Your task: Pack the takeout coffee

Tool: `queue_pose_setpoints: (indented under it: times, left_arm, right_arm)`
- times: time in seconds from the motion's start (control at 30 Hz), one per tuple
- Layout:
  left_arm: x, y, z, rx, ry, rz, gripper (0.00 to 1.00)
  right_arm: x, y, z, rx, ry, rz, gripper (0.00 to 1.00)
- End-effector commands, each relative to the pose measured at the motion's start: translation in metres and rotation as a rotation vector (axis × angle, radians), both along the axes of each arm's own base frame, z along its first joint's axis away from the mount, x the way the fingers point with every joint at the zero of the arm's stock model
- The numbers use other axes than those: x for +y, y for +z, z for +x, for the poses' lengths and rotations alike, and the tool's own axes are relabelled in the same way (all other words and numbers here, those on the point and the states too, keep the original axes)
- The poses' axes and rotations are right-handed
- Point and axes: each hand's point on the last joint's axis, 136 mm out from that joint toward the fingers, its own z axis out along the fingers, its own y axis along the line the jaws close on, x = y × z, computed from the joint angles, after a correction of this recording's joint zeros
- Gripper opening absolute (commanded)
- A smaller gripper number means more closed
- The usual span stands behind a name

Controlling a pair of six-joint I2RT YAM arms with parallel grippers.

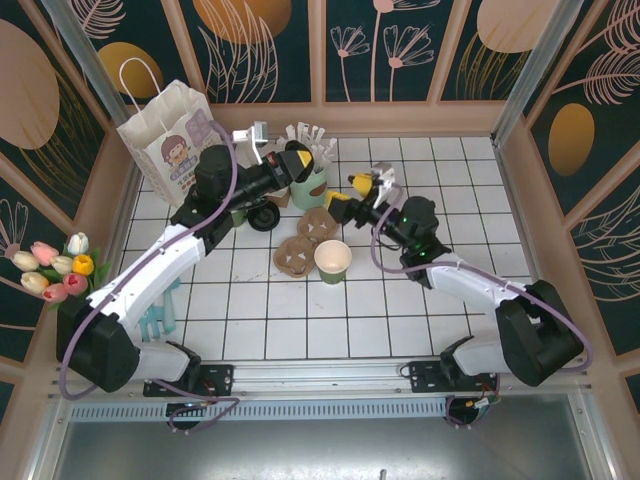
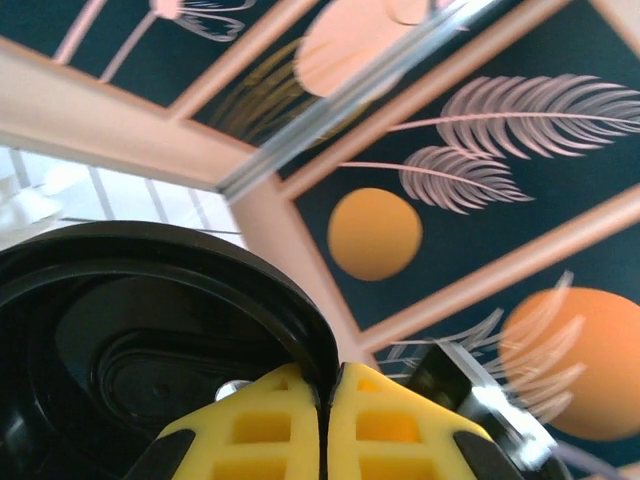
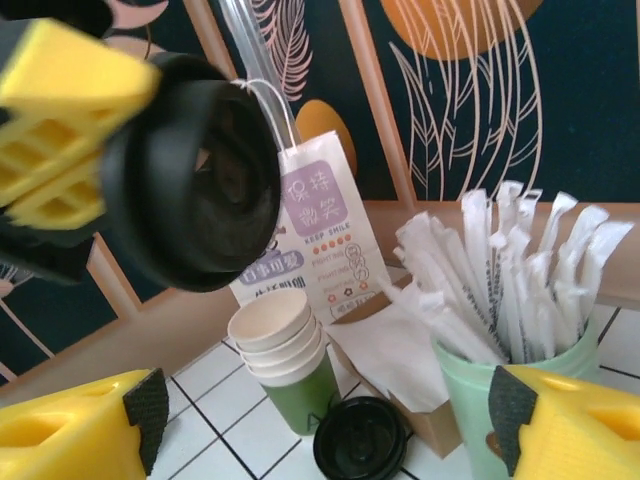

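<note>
Overhead, the left hand point(image 2: 330, 400) pinches the rim of the black lid point(image 2: 150, 290), raised near the straw holder point(image 1: 312, 187) and stacked cups point(image 3: 285, 345). The right hand point(image 1: 348, 190) gapes wide, empty. The open green cup point(image 1: 332, 260) stands on the worktop point(image 1: 300, 320) beside brown cardboard pieces point(image 1: 296, 256).

Much of black lid point(image 2: 150, 300) off frame.

A white-tiled counter point(image 1: 300, 320) with dark grout lines sits boxed in by dark teal wall panels point(image 1: 270, 70) painted with orange discs and pale feathery leaves. Light wooden strips point(image 1: 318, 50) frame each panel, and a metal rail point(image 1: 320, 372) runs along the near edge.
</note>
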Motion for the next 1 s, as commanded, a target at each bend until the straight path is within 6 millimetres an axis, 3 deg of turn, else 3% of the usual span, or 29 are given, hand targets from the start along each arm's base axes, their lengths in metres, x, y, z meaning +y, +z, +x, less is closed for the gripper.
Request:
queue_pose_setpoints:
  times: [0.0,0.1,0.2,0.33,0.6,0.8,0.97]
  left_arm:
    - [-0.001,0.055,-0.024,-0.127,-0.122,-0.119,0.00]
    - [-0.001,0.079,-0.022,-0.115,-0.136,-0.240,0.00]
    - [0.001,0.094,-0.016,-0.077,-0.133,-0.353,0.00]
    - [0.000,0.109,-0.014,-0.022,-0.166,-0.456,0.00]
    - [0.005,0.113,-0.009,0.032,-0.152,-0.535,0.00]
    - [0.008,0.105,-0.008,0.063,-0.139,-0.564,0.00]
    - [0.007,0.107,-0.010,0.065,-0.165,-0.590,0.00]
  right_arm:
    - [-0.015,0.044,-0.001,0.105,0.071,0.174,0.88]
    - [-0.017,0.058,-0.027,-0.058,0.065,0.151,0.89]
    - [-0.007,0.060,-0.046,-0.385,-0.059,-0.041,0.90]
    - [-0.009,0.081,-0.031,-0.588,-0.195,-0.079,0.89]
    - [0.014,0.113,-0.021,-0.997,-0.316,-0.133,0.80]
    - [0.036,0.127,-0.006,-1.075,-0.332,-0.134,0.78]
    - [0.054,0.128,0.004,-1.119,-0.317,-0.152,0.78]
